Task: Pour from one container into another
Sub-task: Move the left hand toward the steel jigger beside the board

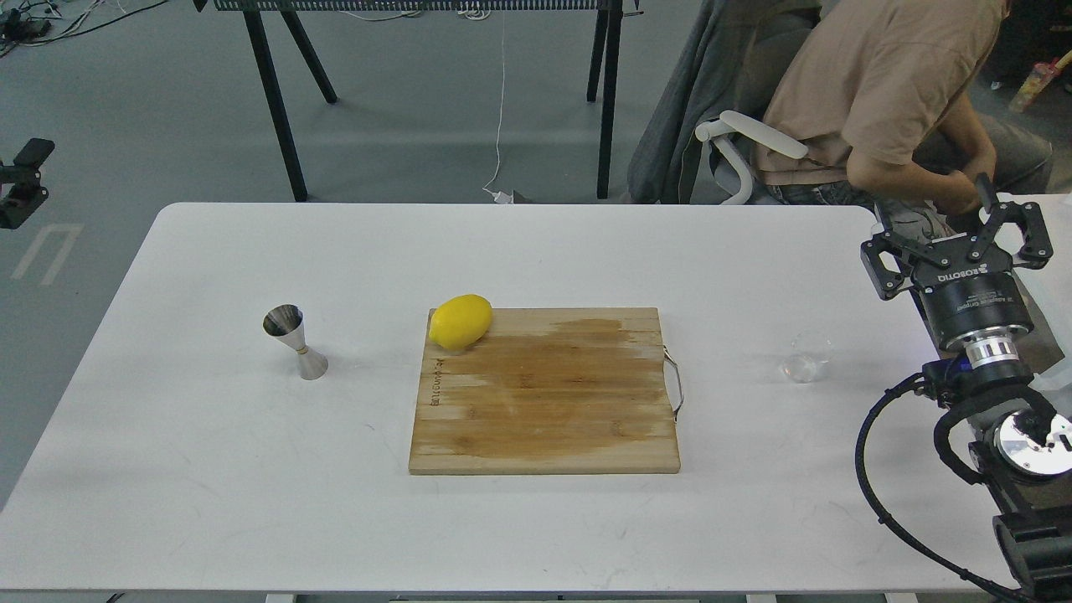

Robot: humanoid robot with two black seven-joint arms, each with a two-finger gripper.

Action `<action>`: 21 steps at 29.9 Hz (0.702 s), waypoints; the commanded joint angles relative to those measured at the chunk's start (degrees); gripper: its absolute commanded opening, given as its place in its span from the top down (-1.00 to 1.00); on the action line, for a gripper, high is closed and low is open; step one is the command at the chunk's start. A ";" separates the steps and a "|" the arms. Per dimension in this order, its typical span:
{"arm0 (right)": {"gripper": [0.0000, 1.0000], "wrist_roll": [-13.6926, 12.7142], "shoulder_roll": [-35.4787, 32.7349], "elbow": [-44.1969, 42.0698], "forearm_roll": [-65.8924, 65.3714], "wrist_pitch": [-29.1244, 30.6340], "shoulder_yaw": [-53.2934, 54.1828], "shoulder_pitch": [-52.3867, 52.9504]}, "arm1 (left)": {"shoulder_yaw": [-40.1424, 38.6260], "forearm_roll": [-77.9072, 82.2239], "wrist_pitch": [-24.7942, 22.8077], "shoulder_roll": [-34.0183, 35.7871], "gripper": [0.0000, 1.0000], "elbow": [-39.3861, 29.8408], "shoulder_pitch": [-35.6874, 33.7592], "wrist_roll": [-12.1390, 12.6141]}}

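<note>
A small clear glass cup stands upright on the white table, right of the cutting board. The steel hourglass jigger stands upright on the table's left part, far from the cup. My right gripper is open and empty at the table's right edge, behind and to the right of the cup, not touching it. Of my left gripper, only a black finger piece shows at the far left edge, off the table and well away from the jigger.
A wooden cutting board lies mid-table with a yellow lemon on its back left corner. A person sits in a chair just behind the table's back right corner, close to my right gripper.
</note>
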 commanded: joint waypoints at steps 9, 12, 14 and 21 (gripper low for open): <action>-0.98 0.01 0.09 0.00 0.00 0.00 -0.36 -0.13 | 1.99 31.53 12.41 6.25 -0.98 -30.86 3.64 0.00; -0.98 0.01 0.09 0.00 0.00 0.00 -0.36 -0.22 | 2.34 37.94 26.81 6.60 -0.98 -34.56 7.77 0.00; -0.98 0.01 0.09 -0.17 0.00 0.00 -0.36 -0.30 | 2.34 42.60 37.01 6.52 -0.98 -35.10 11.10 0.00; -0.98 0.01 0.09 -0.44 -0.09 0.00 -0.36 -0.57 | 2.17 47.63 56.01 6.60 -0.98 -39.22 21.56 0.00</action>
